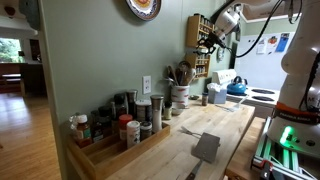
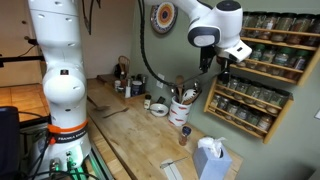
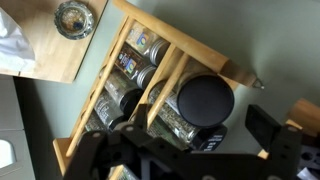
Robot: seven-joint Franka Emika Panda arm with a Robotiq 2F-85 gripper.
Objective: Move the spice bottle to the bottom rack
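Green wall [image 2: 115, 30]; claw [image 2: 222, 70] grip on bottle [image 3: 205, 100] unclear.

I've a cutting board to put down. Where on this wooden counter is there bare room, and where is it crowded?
Bare: the counter middle, between the stepped tray of jars and the gray object, and past that object toward the stove. Crowded: along the wall around the utensil crock and by the blue kettle.
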